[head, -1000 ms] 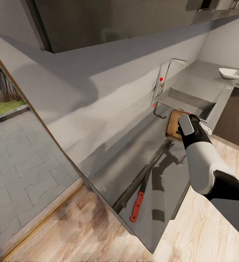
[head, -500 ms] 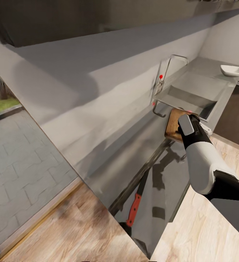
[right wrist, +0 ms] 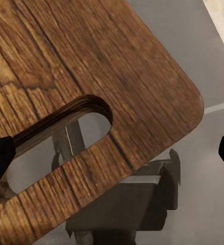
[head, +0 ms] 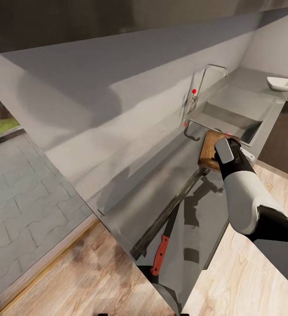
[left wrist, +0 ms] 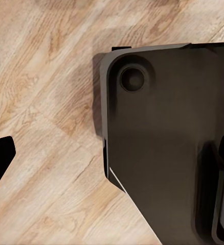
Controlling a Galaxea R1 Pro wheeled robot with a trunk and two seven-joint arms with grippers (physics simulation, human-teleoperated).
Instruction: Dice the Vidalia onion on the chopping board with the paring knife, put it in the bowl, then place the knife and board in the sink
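The right gripper [right wrist: 112, 153], fingers spread wide, hovers over the brown wooden chopping board [head: 208, 150] beside the grey steel sink [head: 231, 116]; the left gripper's state I cannot tell.

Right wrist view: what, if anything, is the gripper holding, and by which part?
Nothing: the right gripper stands open over the chopping board's slot-handle end, not clamping it.
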